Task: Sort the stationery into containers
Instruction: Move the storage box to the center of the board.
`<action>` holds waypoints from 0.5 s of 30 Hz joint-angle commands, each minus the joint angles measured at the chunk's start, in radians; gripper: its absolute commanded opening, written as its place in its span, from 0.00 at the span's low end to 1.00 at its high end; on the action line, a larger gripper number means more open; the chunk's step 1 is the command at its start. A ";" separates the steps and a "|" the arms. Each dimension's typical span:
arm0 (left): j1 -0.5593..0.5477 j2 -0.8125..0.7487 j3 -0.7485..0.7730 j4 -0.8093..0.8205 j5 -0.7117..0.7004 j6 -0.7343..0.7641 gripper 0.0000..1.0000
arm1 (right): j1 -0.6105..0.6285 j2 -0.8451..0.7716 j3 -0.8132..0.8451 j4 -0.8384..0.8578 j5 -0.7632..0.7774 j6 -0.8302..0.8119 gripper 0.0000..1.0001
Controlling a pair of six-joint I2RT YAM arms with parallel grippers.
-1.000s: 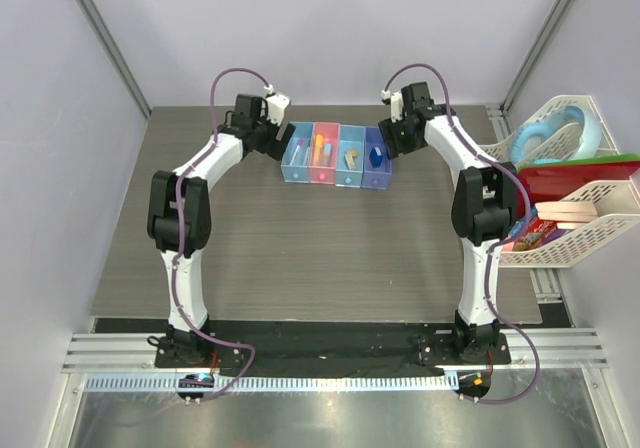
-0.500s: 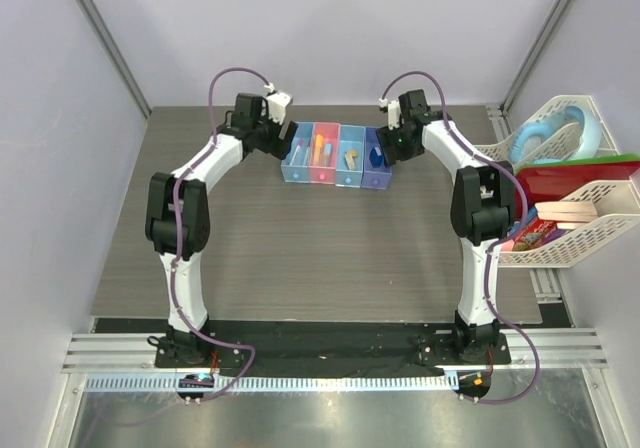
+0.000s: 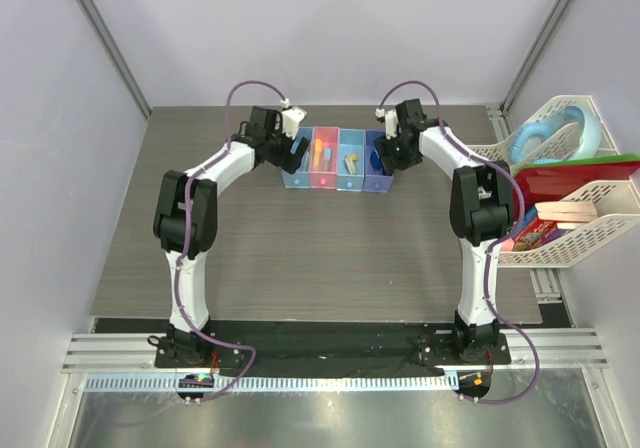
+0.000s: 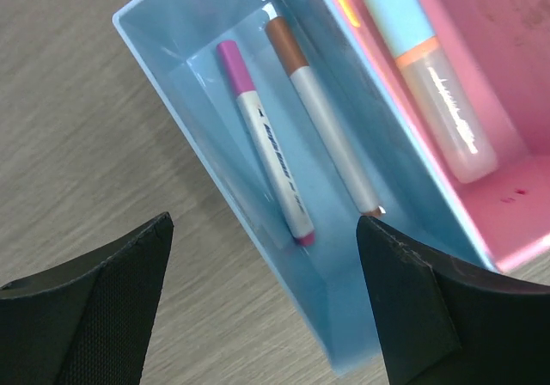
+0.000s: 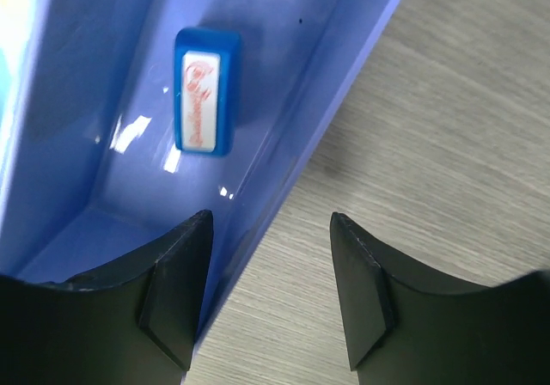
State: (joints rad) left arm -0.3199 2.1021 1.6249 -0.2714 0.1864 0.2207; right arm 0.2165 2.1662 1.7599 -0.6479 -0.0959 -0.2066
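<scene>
Both arms have closed in on the row of boxes (image 3: 350,184): left gripper (image 4: 262,230) gapes empty above its left end, pink-capped pen (image 4: 266,170) inside; right gripper (image 5: 271,222), half-open and empty, straddles its right wall; sorting looks finished

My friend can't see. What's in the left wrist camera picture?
A pink-capped white pen and a brown-capped pen lie side by side in a light blue box. A blue-capped clear tube lies in the pink box beside it. The left gripper is open.

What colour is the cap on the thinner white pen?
Pink pen cap; left wrist view.
</scene>
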 commanded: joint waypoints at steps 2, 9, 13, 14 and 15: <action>-0.008 -0.065 -0.085 -0.008 0.015 0.016 0.87 | 0.021 -0.066 -0.068 0.010 0.002 -0.008 0.62; -0.018 -0.184 -0.218 -0.023 0.039 -0.006 0.86 | 0.046 -0.177 -0.219 0.031 -0.004 -0.010 0.62; -0.031 -0.263 -0.310 -0.035 0.048 -0.006 0.85 | 0.057 -0.247 -0.307 0.040 -0.007 -0.010 0.62; -0.034 -0.281 -0.327 -0.037 0.050 -0.007 0.85 | 0.060 -0.276 -0.324 0.042 -0.010 -0.010 0.62; -0.038 -0.306 -0.341 -0.038 0.056 -0.010 0.85 | 0.063 -0.293 -0.361 0.047 -0.011 -0.010 0.62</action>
State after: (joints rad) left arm -0.3412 1.9099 1.3270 -0.3061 0.2039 0.2169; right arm 0.2646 1.9873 1.4734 -0.6167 -0.0959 -0.2077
